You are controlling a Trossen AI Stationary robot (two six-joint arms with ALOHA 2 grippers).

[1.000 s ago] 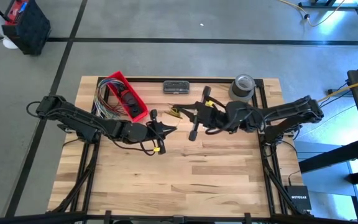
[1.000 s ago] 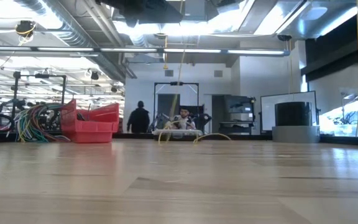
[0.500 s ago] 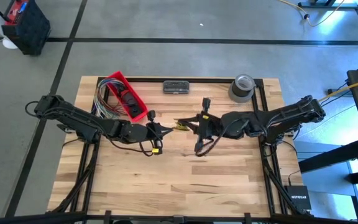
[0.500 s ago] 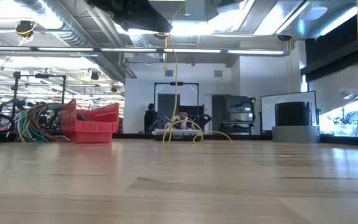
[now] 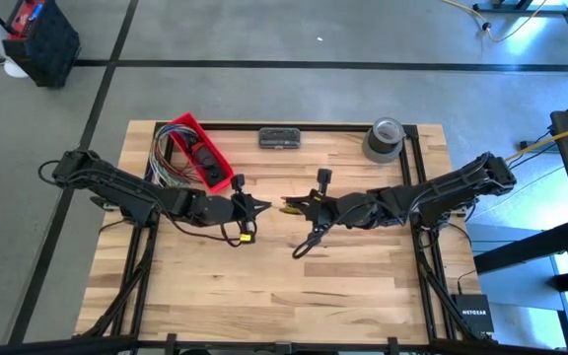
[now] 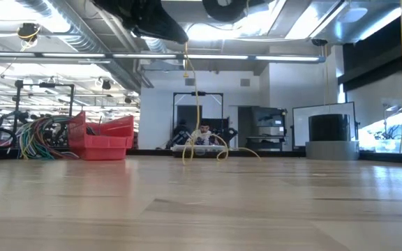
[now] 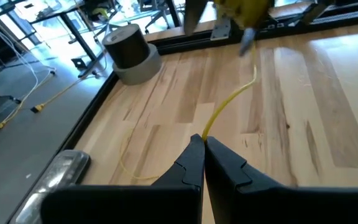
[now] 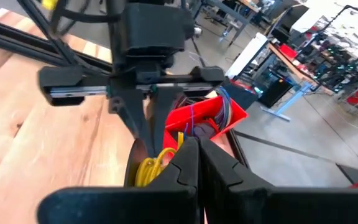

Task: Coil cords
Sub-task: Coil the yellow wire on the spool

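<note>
My left pincer was pinched shut on the thin, limp yellow cord, matte black fingers pressed tip to tip with the string running out from between them across the pale, streaky wooden table. From above, that same left pincer sat near the middle of the table, pointing at my right pincer, the two nearly nose to nose. The right pincer was closed too, holding a small bunched coil of the same yellow cord at its tips. In the low view the cord hung straight down as a fine line, ending in loose floppy loops on the table's far side.

Further back on the left sat the glossy red plastic bin with a tangle of multicoloured wires spilling beside it. Along the far edge lay a flat grey oblong case and a chunky grey roll of tape.
</note>
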